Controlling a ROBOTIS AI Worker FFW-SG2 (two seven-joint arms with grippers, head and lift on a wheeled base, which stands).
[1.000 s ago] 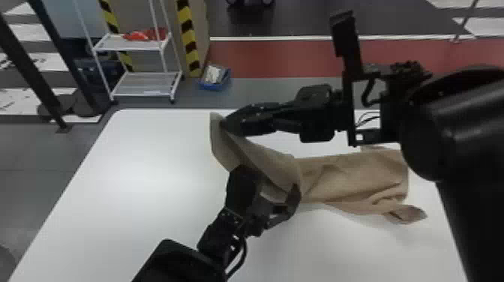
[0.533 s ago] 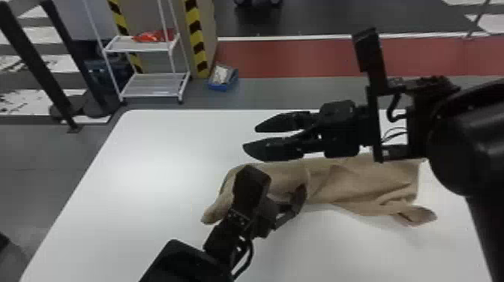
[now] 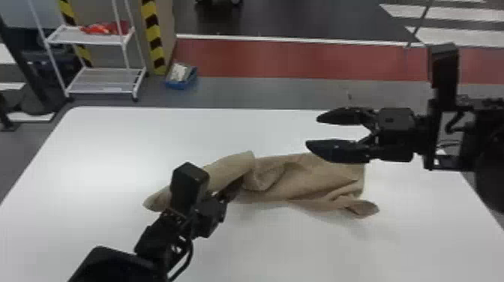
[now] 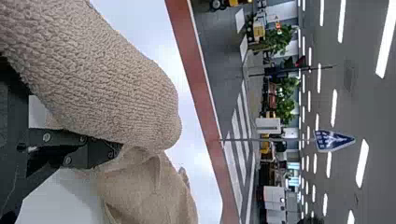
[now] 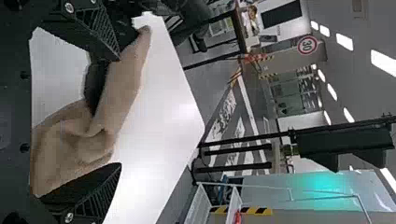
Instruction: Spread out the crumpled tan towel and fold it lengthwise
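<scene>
Black and two-fingered, the right hand is held level, with its flat fingers spread apart and directed toward the robot's left. Its arm is brought in from the right edge. In the head view the nearer finger is seen overlapping the far edge of the crumpled tan cloth towel; whether it is touched cannot be told.

The black left hand is angled forward and to the right from the bottom edge, low against the towel's left part. How far it is closed cannot be told. Beside it the cloth is raised in a thick, rounded fold.

The towel is laid across the middle of the smooth white table, wrinkled, with a corner turned toward the near side at its right end. Part of its left portion is blocked from sight by the left hand and its arm.

Beyond the table, a white metal shelf rack is seen at the left, with a bright red item on its upper shelf and a blue box on the floor near it.
</scene>
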